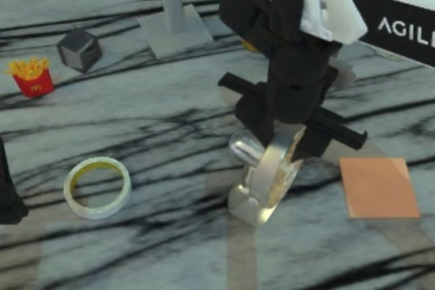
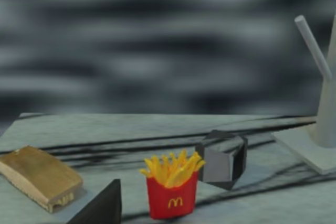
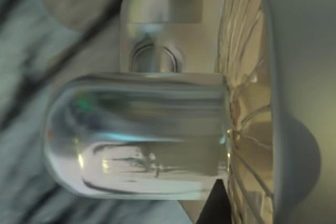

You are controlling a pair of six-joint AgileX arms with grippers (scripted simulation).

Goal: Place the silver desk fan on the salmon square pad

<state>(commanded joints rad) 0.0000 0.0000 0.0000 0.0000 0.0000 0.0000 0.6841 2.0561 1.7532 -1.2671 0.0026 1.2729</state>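
Note:
The silver desk fan (image 1: 264, 176) stands near the table's middle, with its chrome motor housing (image 3: 139, 135) and ring grille (image 3: 247, 103) filling the right wrist view. My right gripper (image 1: 288, 142) comes down from above and is shut on the top of the ring; one dark fingertip (image 3: 214, 207) shows against the grille. The fan leans a little, and I cannot tell whether its foot (image 1: 246, 208) touches the table. The salmon square pad (image 1: 379, 187) lies flat to the fan's right, a short gap away. My left gripper (image 1: 7, 198) is parked at the left edge, one finger (image 2: 102, 205) visible.
A white-and-yellow tape ring (image 1: 97, 187) lies front left. A red fries box (image 1: 31, 77) and a dark grey cube (image 1: 79, 49) sit back left, a white stand (image 1: 175, 22) at the back. A tan bread piece (image 2: 39, 177) shows in the left wrist view.

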